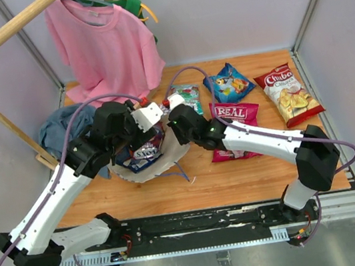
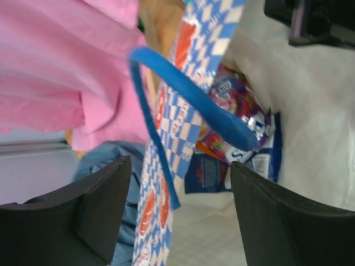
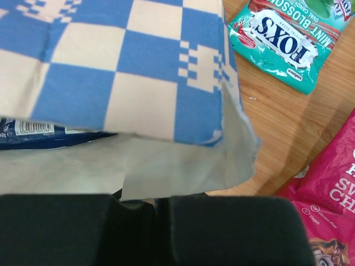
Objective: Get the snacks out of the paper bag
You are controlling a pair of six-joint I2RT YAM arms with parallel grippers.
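- The bag (image 1: pixel 144 172) sits slumped near the middle of the surface (image 1: pixel 238 177) with its white inside showing. Packets (image 2: pixel 233 119) are still in it, a purple one lying over blue ones.
- The right fingers (image 3: pixel 233 233) are closed at the bag's 3 o'clock rim and appear to pinch the paper lip. Holding that lip low and taut should keep the mouth wide.
- The left fingers (image 2: pixel 100 205) stand apart and grip nothing. They straddle the checkered wall and the blue handle (image 2: pixel 188 94) at about the bag's 12 o'clock.
- To do this step well, they likely need to clear the handle and wall, pass over the rim, and close on the purple packet's edge. Catching the cord would drag the bag.
- Four snacks already lie outside: a teal packet (image 3: pixel 283 39) and a blue bag (image 1: pixel 229 83) at 1 o'clock, the REAL bag (image 1: pixel 234 116) at 3 o'clock, and the Chiba bag (image 1: pixel 289 91) beyond it near the side wall.
- The open room is the wood at 5 o'clock, toward the near edge. The 9 to 12 o'clock side is crowded by the cloth (image 1: pixel 61 124) and the T-shirt (image 1: pixel 107 49).
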